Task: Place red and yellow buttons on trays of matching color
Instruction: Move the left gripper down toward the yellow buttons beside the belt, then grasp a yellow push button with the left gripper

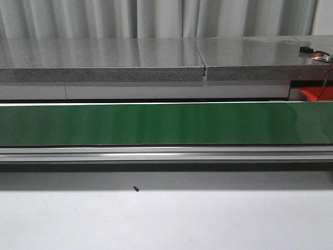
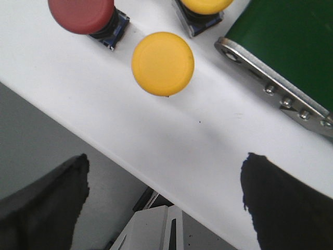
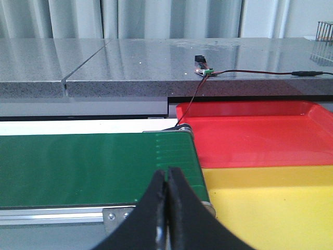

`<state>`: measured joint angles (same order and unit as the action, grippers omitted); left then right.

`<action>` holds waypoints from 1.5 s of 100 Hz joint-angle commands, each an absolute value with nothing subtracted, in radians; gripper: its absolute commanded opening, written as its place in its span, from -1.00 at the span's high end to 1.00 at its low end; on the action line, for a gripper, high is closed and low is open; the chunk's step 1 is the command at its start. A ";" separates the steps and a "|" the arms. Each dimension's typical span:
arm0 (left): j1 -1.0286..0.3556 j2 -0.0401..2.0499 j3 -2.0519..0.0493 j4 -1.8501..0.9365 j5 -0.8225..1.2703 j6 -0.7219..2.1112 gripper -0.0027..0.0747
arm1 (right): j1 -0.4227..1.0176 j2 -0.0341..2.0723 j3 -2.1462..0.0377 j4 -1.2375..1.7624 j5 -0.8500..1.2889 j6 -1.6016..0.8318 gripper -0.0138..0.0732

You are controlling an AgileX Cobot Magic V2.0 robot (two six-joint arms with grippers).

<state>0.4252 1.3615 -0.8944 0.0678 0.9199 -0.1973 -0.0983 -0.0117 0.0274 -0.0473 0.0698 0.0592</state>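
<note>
In the left wrist view a yellow button (image 2: 163,63) stands on the white table (image 2: 171,146), with a red button (image 2: 82,14) and a second yellow button (image 2: 205,6) beyond it at the frame's edge. My left gripper (image 2: 165,179) is open, its black fingers (image 2: 47,200) wide apart over the table's edge, nothing between them. In the right wrist view my right gripper (image 3: 167,174) is shut and empty, over the end of the green conveyor belt (image 3: 93,166). The red tray (image 3: 260,138) and yellow tray (image 3: 270,203) lie beside the belt's end. Neither gripper shows in the front view.
The green belt (image 1: 166,124) spans the front view with a metal rail (image 1: 166,153) along it and white table (image 1: 166,219) in front. A grey counter (image 1: 104,60) runs behind, carrying a small circuit board with wires (image 3: 204,72). A small dark speck (image 1: 136,188) lies on the table.
</note>
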 commanded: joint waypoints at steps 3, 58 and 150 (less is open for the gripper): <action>0.429 1.382 -0.926 0.072 0.866 -0.196 -0.55 | -0.100 -0.032 0.013 -0.049 -0.008 0.048 0.82; 0.471 1.534 -0.927 0.061 0.659 -0.196 -0.53 | -0.100 -0.032 0.013 -0.049 -0.008 0.048 0.82; 0.466 1.478 -0.927 0.066 0.663 -0.183 0.31 | -0.100 -0.032 0.013 -0.049 -0.008 0.048 0.82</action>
